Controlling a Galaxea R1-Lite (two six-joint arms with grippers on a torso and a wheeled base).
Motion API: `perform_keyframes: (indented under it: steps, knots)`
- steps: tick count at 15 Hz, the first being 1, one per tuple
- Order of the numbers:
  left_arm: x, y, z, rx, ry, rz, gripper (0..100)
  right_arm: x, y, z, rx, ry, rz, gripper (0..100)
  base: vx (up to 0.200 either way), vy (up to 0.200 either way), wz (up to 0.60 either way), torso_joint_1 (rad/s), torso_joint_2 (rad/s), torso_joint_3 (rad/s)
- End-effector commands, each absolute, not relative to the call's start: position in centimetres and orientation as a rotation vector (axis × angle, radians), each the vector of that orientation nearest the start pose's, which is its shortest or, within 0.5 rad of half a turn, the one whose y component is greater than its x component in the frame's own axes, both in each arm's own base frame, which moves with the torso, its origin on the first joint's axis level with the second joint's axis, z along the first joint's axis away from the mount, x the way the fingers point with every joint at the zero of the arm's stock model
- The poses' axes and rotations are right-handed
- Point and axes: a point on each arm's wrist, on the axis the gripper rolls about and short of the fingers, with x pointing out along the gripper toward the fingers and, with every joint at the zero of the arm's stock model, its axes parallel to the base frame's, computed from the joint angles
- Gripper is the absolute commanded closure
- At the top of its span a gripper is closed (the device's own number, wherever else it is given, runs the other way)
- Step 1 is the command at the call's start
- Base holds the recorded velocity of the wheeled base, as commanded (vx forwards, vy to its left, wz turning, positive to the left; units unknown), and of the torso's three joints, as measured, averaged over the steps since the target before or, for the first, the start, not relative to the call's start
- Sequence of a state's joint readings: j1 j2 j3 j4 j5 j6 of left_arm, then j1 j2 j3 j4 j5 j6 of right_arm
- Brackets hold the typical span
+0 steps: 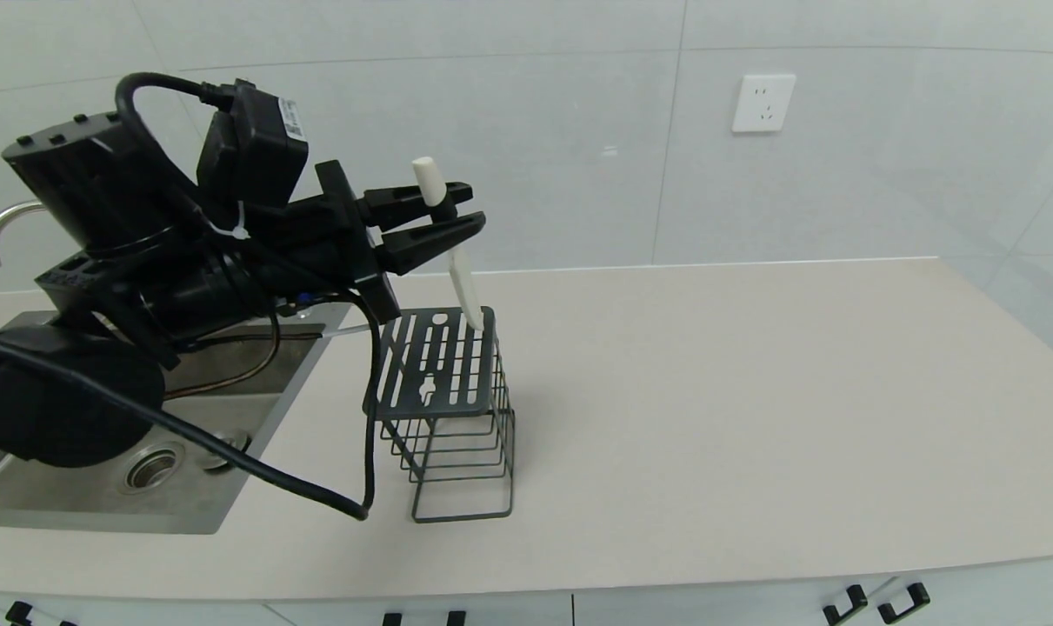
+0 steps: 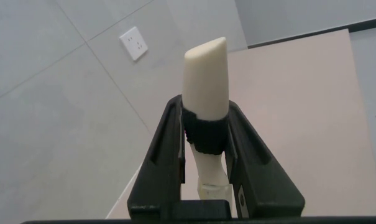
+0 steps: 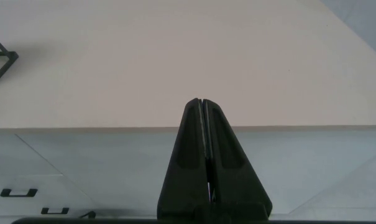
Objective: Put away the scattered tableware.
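Observation:
My left gripper (image 1: 443, 217) is shut on a long white utensil handle (image 1: 456, 252), held nearly upright above the black wire rack (image 1: 448, 409) on the counter. The handle's lower end dips into the rack's top at its far right corner. From the left wrist camera the handle (image 2: 206, 99) stands clamped between the two black fingers (image 2: 166, 168), its slanted tip pointing up. My right gripper (image 3: 203, 118) is shut on nothing and hovers over the counter's front edge.
A steel sink (image 1: 143, 452) with a drain and a faucet (image 1: 4, 226) lies left of the rack. The beige counter (image 1: 752, 391) stretches to the right. A wall socket (image 1: 763, 103) sits on the tiled wall. Drawer handles (image 1: 874, 600) line the front.

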State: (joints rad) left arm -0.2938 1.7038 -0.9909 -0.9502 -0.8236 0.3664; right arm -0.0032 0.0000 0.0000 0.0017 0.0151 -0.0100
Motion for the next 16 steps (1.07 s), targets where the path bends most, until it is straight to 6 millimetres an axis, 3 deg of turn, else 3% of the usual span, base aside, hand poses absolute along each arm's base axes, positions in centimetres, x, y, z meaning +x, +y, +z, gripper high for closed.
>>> perform_keyframes:
  steps: [1,16]
  knots:
    - [29.74,-10.70,26.06,0.390,-0.437,-1.057,100,-2.27,0.04,7.54,-0.011,0.003,0.012,100,0.000,0.000,0.00,0.000,0.00,0.000]
    - [29.76,-10.60,25.35,0.384,-0.412,-1.058,100,-2.27,0.04,7.54,-0.011,0.003,0.012,100,0.000,0.000,0.00,0.000,0.00,0.000]
